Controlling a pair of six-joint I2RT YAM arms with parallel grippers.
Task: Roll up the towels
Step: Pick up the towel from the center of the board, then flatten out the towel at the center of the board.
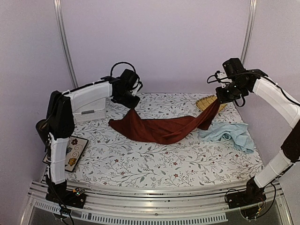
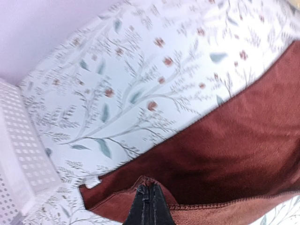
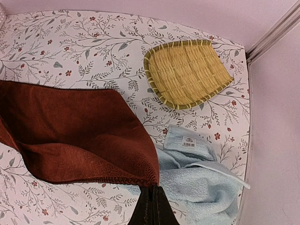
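Left jaws are pinched fully closed on one corner of the rust-red towel (image 1: 159,129) and right jaws are clamped tight on its opposite end, so it hangs stretched between them, lifted at both ends, its middle sagging onto the floral worktop (image 1: 140,164). The light blue towel (image 1: 229,133) lies crumpled on the worktop, below and just right of the right jaws, held by neither. Count: two towels, one woven bamboo tray (image 1: 205,104) back right, one white perforated basket (image 1: 89,112) back left, one flower-printed tile (image 1: 70,152) at the left edge.
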